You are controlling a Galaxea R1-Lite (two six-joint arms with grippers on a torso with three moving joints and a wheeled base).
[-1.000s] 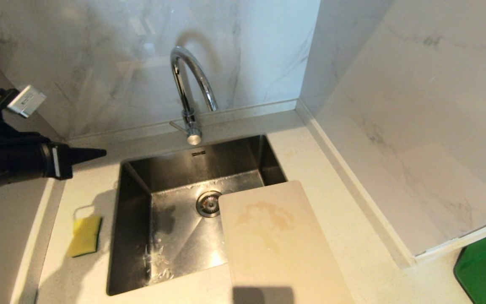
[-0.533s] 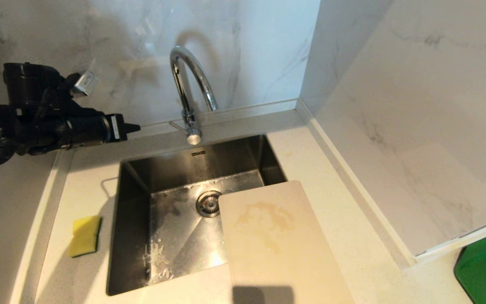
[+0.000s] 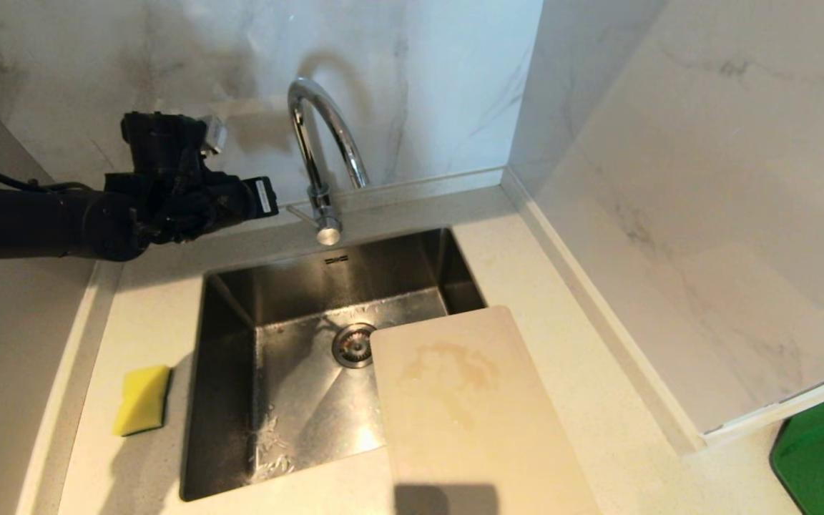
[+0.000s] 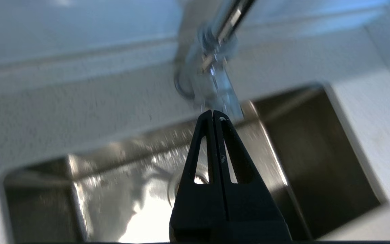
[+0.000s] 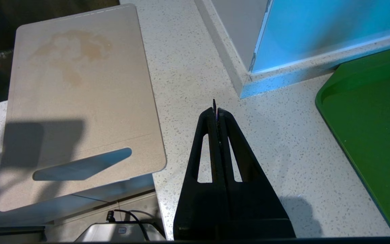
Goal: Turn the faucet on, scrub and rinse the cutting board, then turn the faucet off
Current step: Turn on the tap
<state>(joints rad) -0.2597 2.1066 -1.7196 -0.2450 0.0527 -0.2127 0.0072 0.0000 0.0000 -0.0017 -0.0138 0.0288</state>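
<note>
Since a second ago the left arm has swung in from the left edge of the counter toward the back of the sink, and its left gripper (image 4: 213, 115) now sits with its tips just beside the faucet's side lever; contact cannot be told from the blurred wrist view. Nearest the robot, the right gripper (image 5: 216, 113) hangs over the speckled counter (image 5: 276, 135), its fingers pressed together on nothing, between the cutting board (image 5: 80, 101) and a green tray (image 5: 371, 128). That beige board (image 3: 469, 408), marked with a brownish stain, lies flat across the near right corner of the sink (image 3: 226, 400), its far end jutting over the basin close to the drain (image 3: 353, 345), its slotted handle end toward the robot. A yellow sponge (image 3: 142, 400) rests on the counter left of the basin. Farther back, the chrome faucet (image 3: 320, 154) arches up against the marble wall, with no water visible from its spout. The left gripper's fingers are closed tight and empty.
</note>
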